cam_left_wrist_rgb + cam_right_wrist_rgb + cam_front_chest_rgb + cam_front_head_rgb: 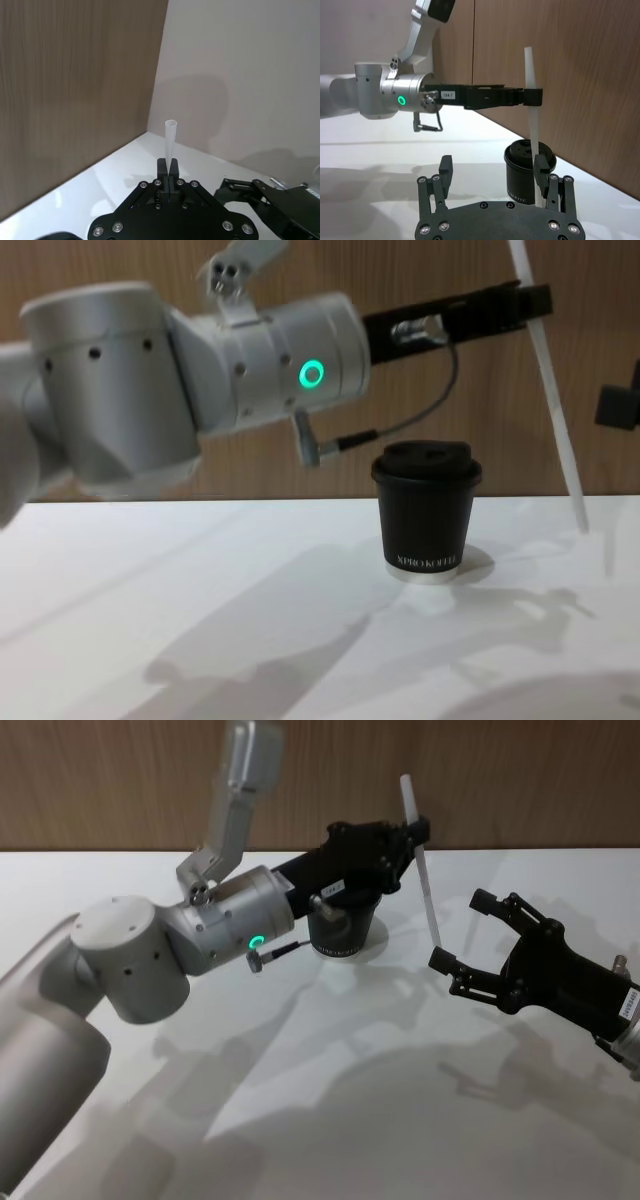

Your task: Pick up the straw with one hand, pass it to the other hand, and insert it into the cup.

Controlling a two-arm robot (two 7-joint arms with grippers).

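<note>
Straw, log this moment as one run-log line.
left gripper: shut on straw | right gripper: open by straw's lower end | cup: straw not inserted

Was a white, glossy table [330, 1050], backed by wood-panel wall [120, 780]. Carried one black paper cup [425, 515] w/ domed black lid, upright, toward far edge nr the wall, approx. mid-width. Showed white lettering on cup's side, pale base rim sat flat on the top. Possibly met lower tip of white straw [555, 410] just to cup's right; contact unclear in chest view. Bore soft grey shadows across nr half.
</note>
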